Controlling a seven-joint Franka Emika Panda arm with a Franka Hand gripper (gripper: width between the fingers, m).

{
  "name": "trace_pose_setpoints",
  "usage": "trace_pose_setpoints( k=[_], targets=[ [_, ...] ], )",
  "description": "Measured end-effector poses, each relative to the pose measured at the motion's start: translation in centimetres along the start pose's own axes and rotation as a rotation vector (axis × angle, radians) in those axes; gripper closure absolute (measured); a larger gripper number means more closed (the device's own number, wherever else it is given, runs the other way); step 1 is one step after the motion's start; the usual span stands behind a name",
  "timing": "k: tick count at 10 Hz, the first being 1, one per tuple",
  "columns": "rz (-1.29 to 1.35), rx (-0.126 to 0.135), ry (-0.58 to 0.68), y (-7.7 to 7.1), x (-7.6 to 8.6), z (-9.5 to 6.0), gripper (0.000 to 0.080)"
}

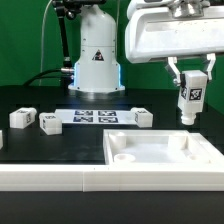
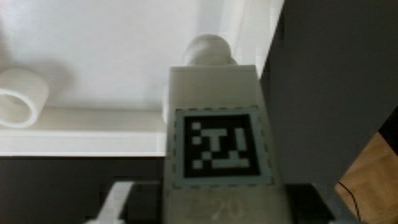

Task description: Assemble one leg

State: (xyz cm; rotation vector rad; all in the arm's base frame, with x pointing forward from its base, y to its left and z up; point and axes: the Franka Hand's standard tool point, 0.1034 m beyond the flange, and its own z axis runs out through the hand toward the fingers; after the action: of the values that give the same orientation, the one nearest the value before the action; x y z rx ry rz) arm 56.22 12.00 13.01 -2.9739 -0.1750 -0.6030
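Observation:
My gripper [image 1: 190, 84] is shut on a white leg [image 1: 188, 100] with a black-and-white tag, held upright above the far right corner of the large white panel [image 1: 165, 155]. In the wrist view the leg [image 2: 217, 130] fills the middle, its peg end over the panel's edge [image 2: 125, 115], beside a round recess [image 2: 22, 95]. Four more legs lie on the black table: three at the exterior view's left [image 1: 21, 118] [image 1: 49, 122] and one at the marker board's right end [image 1: 143, 118].
The marker board [image 1: 95, 117] lies on the table behind the panel. The robot base [image 1: 97, 60] stands at the back. A white wall [image 1: 50, 178] runs along the table's front edge.

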Motion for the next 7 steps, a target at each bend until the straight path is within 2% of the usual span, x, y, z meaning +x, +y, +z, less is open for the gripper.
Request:
trace_pose_setpoints(
  k=[4, 6, 7],
  targets=[
    [-0.011, 0.006, 0.005, 0.4, 2.3, 3.1, 0.0507],
    [-0.011, 0.005, 0.002, 0.9, 2.3, 4.9, 0.0507],
    [-0.010, 0.006, 0.010, 0.9, 2.5, 5.4, 0.0507]
  ],
)
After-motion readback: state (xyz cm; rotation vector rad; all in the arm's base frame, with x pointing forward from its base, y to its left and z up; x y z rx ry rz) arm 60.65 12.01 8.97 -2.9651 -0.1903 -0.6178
